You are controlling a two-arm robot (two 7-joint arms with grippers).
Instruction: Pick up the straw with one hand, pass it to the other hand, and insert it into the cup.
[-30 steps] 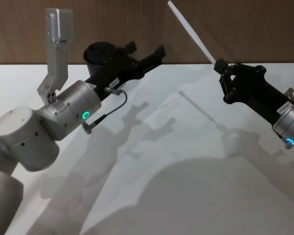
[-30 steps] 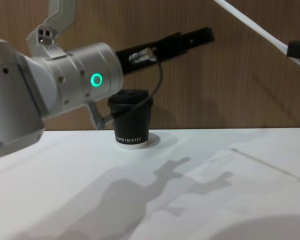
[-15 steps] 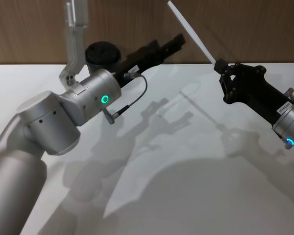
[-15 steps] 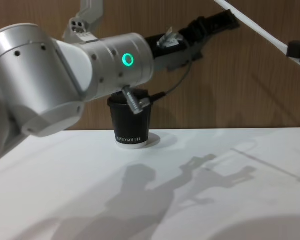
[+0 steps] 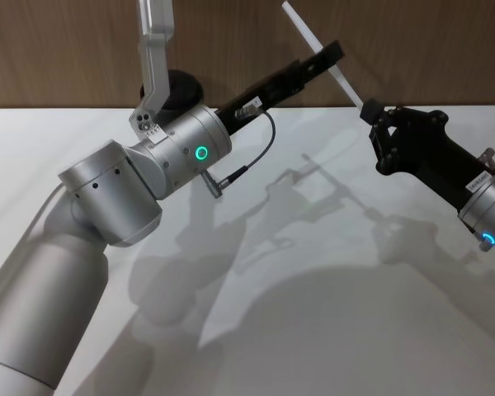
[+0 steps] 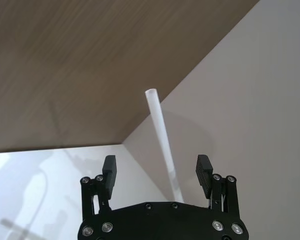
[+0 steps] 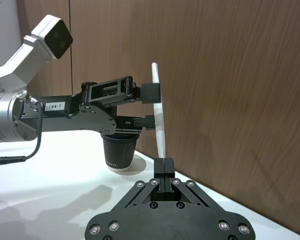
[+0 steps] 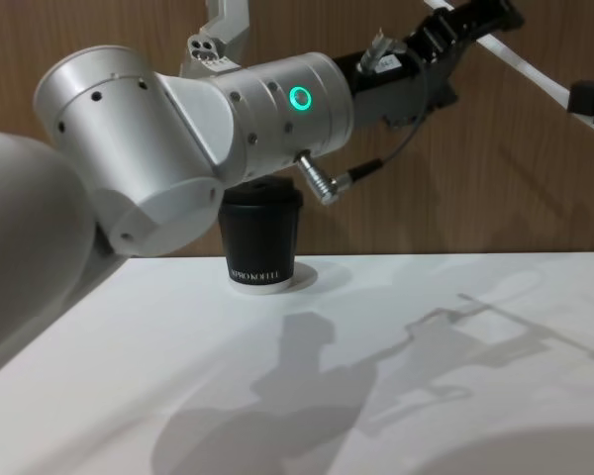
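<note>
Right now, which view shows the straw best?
The right wrist view: the straw shows almost whole, from the right claw between the open fingers of the left claw. Left wrist shows its upper part; head and chest show slanted stretches.

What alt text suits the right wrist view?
The black right gripper holds a long thin white straw; the open black left gripper brackets it. A small black lidded paper cup stands behind on the white table.

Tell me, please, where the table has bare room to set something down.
The table is bare in front of and right of the cup by the back wall. It is crowded above the back, where the open left gripper straddles the straw held by the right gripper.
</note>
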